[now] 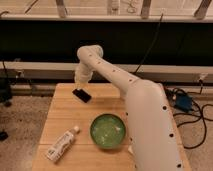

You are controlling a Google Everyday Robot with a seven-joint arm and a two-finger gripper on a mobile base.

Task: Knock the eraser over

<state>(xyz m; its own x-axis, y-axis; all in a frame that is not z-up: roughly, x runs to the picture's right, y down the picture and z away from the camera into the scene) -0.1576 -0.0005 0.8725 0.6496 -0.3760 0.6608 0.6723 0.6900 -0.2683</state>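
Observation:
The eraser (81, 95) is a small black block lying flat on the wooden table (60, 115), near its far left part. My gripper (80, 78) hangs just above and slightly behind the eraser, at the end of the white arm (107, 70) that reaches over from the right. I see a small gap between the gripper and the eraser.
A green bowl (107, 131) sits at the middle front of the table. A white bottle (62, 144) lies on its side at the front left. The arm's thick body (150, 130) covers the table's right side. Cables (192, 107) lie on the floor at right.

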